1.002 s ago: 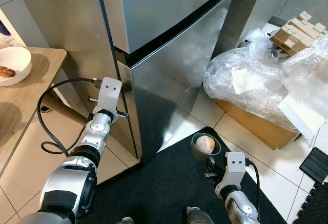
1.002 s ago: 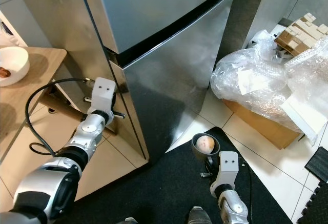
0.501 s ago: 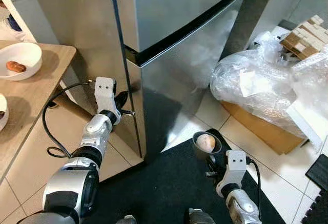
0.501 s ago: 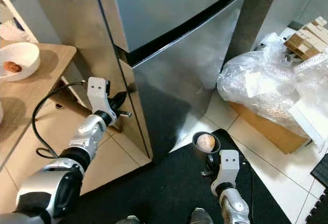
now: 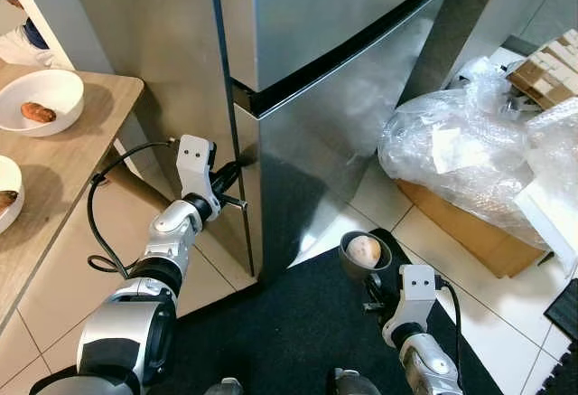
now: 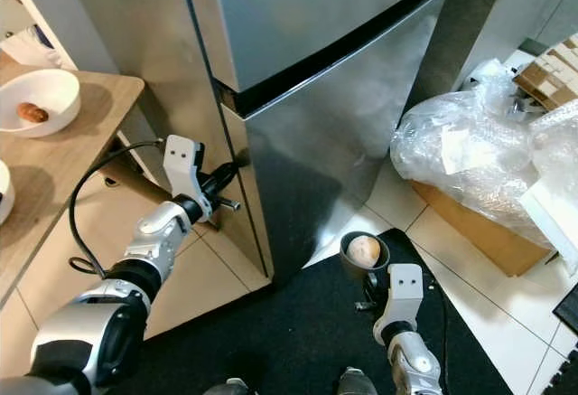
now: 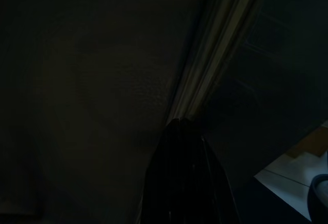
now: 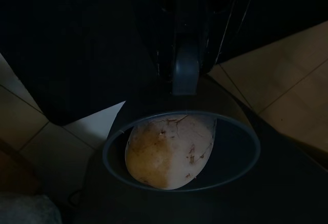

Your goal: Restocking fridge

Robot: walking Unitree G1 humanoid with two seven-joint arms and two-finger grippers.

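The steel fridge [image 5: 352, 124] stands with both its upper and lower doors closed. My left gripper [image 5: 233, 173] is at the lower door's left edge, just under the dark seam between the doors. Its black fingers [image 7: 180, 178] lie together, tips against the door's edge strip. Low on the right, my right gripper [image 5: 371, 285] is shut on the handle of a dark cup [image 5: 350, 267], held above the black mat. In the cup lies a pale, brown-flecked round food item [image 8: 169, 149].
A wooden table [image 5: 63, 169] on the left carries two white bowls [image 5: 45, 97] with brown food. A bubble-wrapped bundle [image 5: 452, 146] lies on a cardboard box [image 5: 461, 228] at the right. A black mat [image 5: 280, 323] covers the floor before the fridge. A black cable [image 5: 97, 223] loops off my left arm.
The camera has shifted. My left gripper has swung from beside the fridge's side panel to the lower door's edge. The right gripper still holds the cup in the same place.
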